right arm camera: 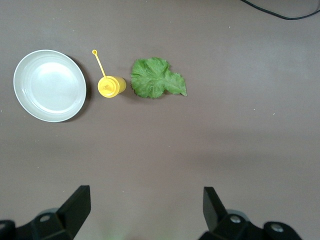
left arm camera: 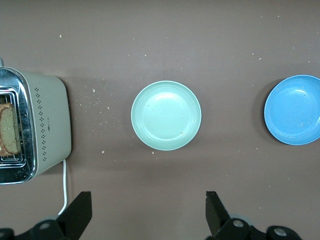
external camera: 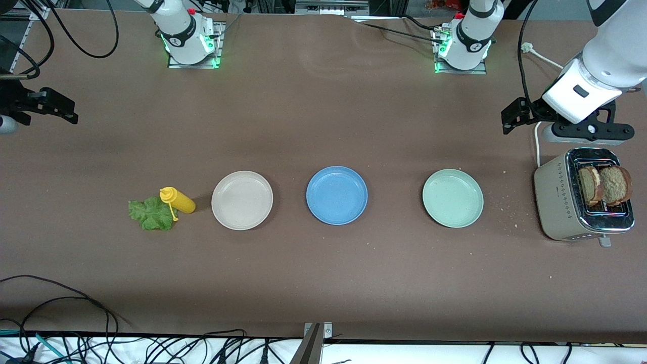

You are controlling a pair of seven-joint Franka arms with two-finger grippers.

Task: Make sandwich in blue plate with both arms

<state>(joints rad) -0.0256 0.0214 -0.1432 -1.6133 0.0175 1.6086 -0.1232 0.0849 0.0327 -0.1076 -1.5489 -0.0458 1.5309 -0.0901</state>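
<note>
Well apart: blue plate (external camera: 336,195), left tool (left arm camera: 147,215).

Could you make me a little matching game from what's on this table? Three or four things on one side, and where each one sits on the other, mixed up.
Things:
1. bread slices
2. lettuce leaf
3. blue plate
4. yellow bottle

Places:
A. between the beige plate and the green plate
B. standing in the toaster
C. flat on the table, at the right arm's end
D. between the lettuce leaf and the beige plate

Pairs: 1-B, 2-C, 3-A, 4-D
</note>
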